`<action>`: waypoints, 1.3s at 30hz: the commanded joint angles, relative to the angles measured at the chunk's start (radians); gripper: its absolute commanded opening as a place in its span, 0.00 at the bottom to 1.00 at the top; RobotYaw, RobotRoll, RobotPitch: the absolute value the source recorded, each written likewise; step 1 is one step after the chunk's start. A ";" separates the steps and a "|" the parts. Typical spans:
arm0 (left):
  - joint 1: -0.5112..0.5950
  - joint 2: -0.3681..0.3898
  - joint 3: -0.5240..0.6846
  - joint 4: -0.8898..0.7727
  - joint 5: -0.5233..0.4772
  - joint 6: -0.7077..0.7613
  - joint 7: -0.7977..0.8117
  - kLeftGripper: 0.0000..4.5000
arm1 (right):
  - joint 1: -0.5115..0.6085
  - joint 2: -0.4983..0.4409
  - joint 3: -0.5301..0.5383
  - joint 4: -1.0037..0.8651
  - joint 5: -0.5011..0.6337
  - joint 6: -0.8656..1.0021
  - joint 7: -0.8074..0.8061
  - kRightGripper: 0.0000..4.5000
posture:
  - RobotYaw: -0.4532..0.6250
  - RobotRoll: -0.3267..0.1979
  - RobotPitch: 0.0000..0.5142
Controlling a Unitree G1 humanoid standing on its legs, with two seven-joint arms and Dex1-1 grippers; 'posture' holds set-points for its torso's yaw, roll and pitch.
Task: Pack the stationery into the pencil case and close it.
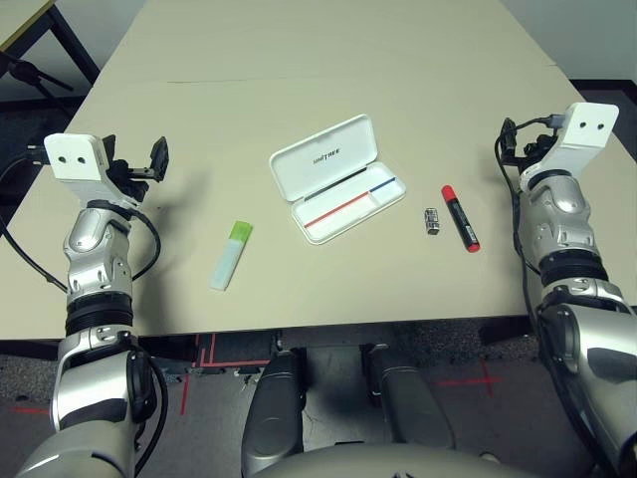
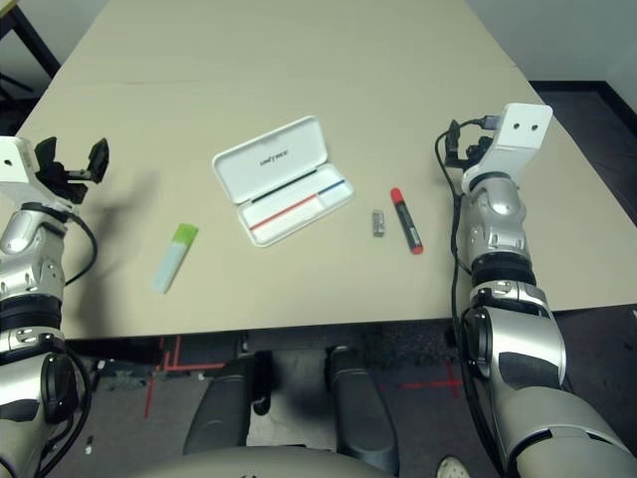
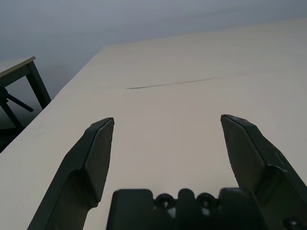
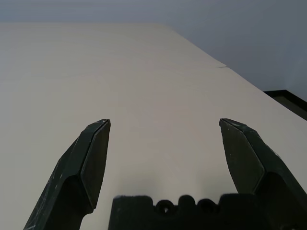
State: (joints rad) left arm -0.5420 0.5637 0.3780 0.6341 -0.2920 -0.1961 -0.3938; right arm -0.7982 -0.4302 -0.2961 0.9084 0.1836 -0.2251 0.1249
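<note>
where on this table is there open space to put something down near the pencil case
Bare room lies between the green-and-white stick and the open pencil case, and across the whole far half of the table beyond the case. It is crowded to the case's right, where the small metal piece and red marker lie close together.

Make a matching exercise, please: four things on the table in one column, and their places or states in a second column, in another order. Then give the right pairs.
Things:
1. pencil case
2. red marker
3. green-and-white stick
4. small metal piece

Places or states:
A. lies on the table toward the robot's left, apart from the rest
B. lies farthest toward the robot's right
C. open, lid laid back, a thin red-and-blue strip in the tray
D. lies between the case and the marker

Pairs: 1-C, 2-B, 3-A, 4-D
</note>
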 commanded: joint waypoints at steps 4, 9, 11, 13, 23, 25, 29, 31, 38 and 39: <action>0.025 0.010 0.015 -0.031 0.000 0.008 0.011 0.99 | -0.018 0.007 -0.004 0.029 0.001 -0.007 0.009 1.00 | 0.44 0.62 0.38; 0.037 0.004 0.015 -0.050 -0.002 0.013 0.016 0.99 | -0.033 0.005 -0.003 0.046 0.000 -0.011 0.014 1.00 | 0.44 0.62 0.37; 0.038 0.008 0.019 -0.046 -0.004 0.013 0.014 0.99 | -0.037 0.006 -0.002 0.046 -0.002 -0.011 0.013 1.00 | 0.44 0.62 0.37; 0.036 0.012 0.021 -0.040 -0.006 0.012 0.012 0.99 | -0.041 0.009 0.000 0.046 -0.002 -0.011 0.015 1.00 | 0.45 0.62 0.36; 0.015 0.013 0.022 -0.012 -0.001 0.000 0.010 0.99 | -0.076 -0.031 -0.001 0.069 0.009 0.028 0.101 1.00 | 0.44 0.62 0.30; 0.012 0.015 0.022 -0.011 -0.001 0.002 0.008 0.99 | -0.083 -0.057 0.013 0.061 0.013 0.082 0.184 1.00 | 0.43 0.62 0.30; 0.005 0.019 0.018 -0.003 0.001 0.003 -0.001 0.99 | -0.087 -0.153 0.086 0.011 -0.006 0.227 0.439 1.00 | 0.42 0.62 0.31; 0.001 0.015 0.014 0.001 0.002 0.004 -0.003 0.99 | -0.067 -0.201 0.140 -0.046 -0.017 0.291 0.578 1.00 | 0.41 0.62 0.31; 0.000 0.005 0.001 -0.010 0.001 0.012 -0.014 0.99 | 0.082 -0.337 0.285 -0.365 -0.001 0.485 0.943 1.00 | 0.41 0.62 0.33; 0.002 0.005 0.000 -0.012 0.000 0.014 -0.016 0.99 | 0.092 -0.348 0.292 -0.392 -0.003 0.508 0.960 1.00 | 0.41 0.62 0.33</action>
State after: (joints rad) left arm -0.5443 0.5684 0.3817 0.6145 -0.2930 -0.1945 -0.4012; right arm -0.7170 -0.7557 -0.0238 0.5747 0.1765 0.2390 1.0433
